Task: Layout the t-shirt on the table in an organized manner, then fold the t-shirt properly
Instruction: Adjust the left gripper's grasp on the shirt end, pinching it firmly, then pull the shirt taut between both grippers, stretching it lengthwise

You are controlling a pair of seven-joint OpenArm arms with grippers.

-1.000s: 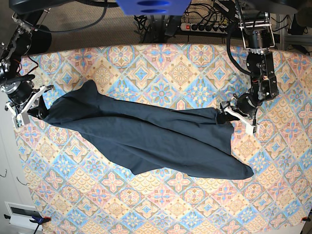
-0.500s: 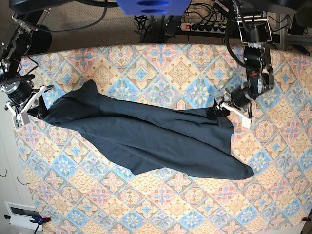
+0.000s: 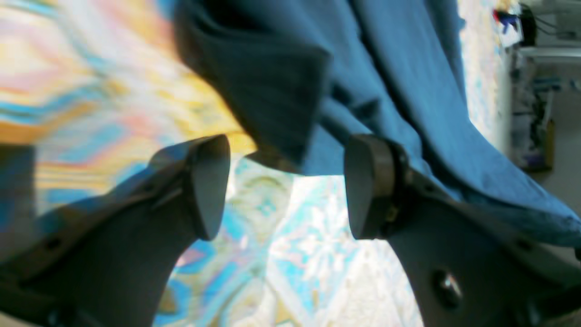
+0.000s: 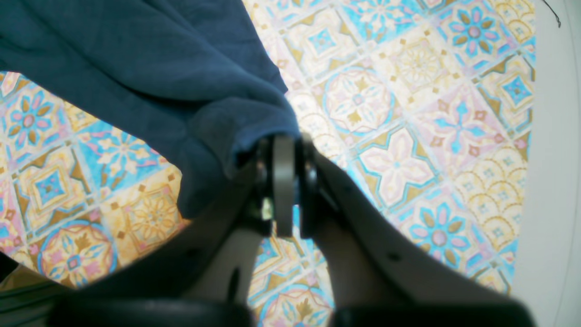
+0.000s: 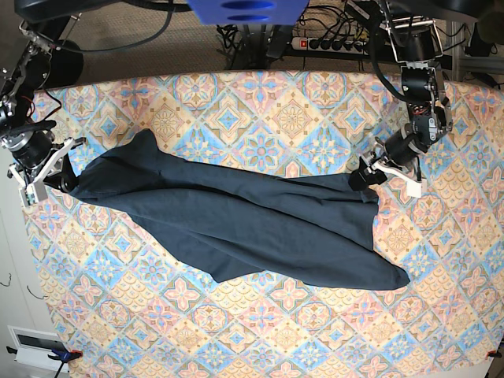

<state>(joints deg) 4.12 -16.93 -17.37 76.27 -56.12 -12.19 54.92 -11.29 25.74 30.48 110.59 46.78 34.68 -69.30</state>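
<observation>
I counted 1 t-shirt (image 5: 236,224), 1 table (image 5: 260,102) and my 2 grippers. The dark navy shirt lay stretched in a long rumpled band across the middle of the patterned table, running from the left edge of the base view down toward the lower right, with 1 rounded lobe of cloth ending at the lower right.

My right gripper (image 4: 285,181) sat at the table's left side in the base view, its jaws pinched together on a bunched corner of the t-shirt; in the right wrist view the cloth gathered right at the pads. That corner lay close to the table's edge, with a pale surface just beyond the pattern.

My left gripper (image 3: 286,186) stood at the shirt's other end, on the right of the base view, with its jaws spread wide. In the left wrist view, a dark fold of the shirt hung just above and between the 2 pads (image 3: 209,186), and I could not tell whether either pad touched it.

Bare tabletop lay along the far side and across the near side of the shirt, and more to the right of my left gripper. A power strip (image 5: 335,43) and cables lay beyond the table's left edge.
</observation>
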